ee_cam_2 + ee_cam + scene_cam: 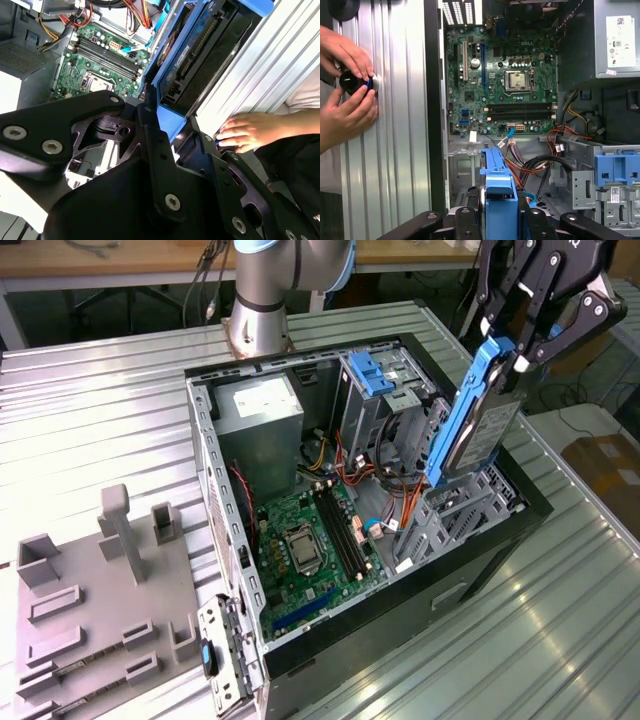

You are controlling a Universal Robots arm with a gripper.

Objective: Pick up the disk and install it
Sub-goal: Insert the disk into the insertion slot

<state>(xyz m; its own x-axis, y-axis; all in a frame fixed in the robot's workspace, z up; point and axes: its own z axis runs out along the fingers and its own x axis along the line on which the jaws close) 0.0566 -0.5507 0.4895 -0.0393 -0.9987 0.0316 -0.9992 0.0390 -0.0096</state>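
Blue plastic rails run along the disk (480, 425), a flat silver-metal hard drive. It stands almost on end, slightly tilted, in the upper right of the exterior view. The black end effector (508, 352) is clamped on the disk's upper end. In the first wrist view one blue rail (497, 185) reaches out from between its black fingers (466, 216).

The pick-up looks done: the disk is off the ribbed metal surface (100, 410) and carried by the arm. Its lower end hangs over the open black-and-grey computer case (205, 440), just above the grey metal drive cage (462, 512) at centre right of the exterior view. Whether the two touch cannot be told.

The install is not finished, judging by how much of the disk stands above the case. The green motherboard (310, 535) and the grey power-supply box (258, 425) lie further toward the exterior view's left.

In the first wrist view, a person's hands (347, 85) hold a small black knob (351, 81) on the surface beside the case.
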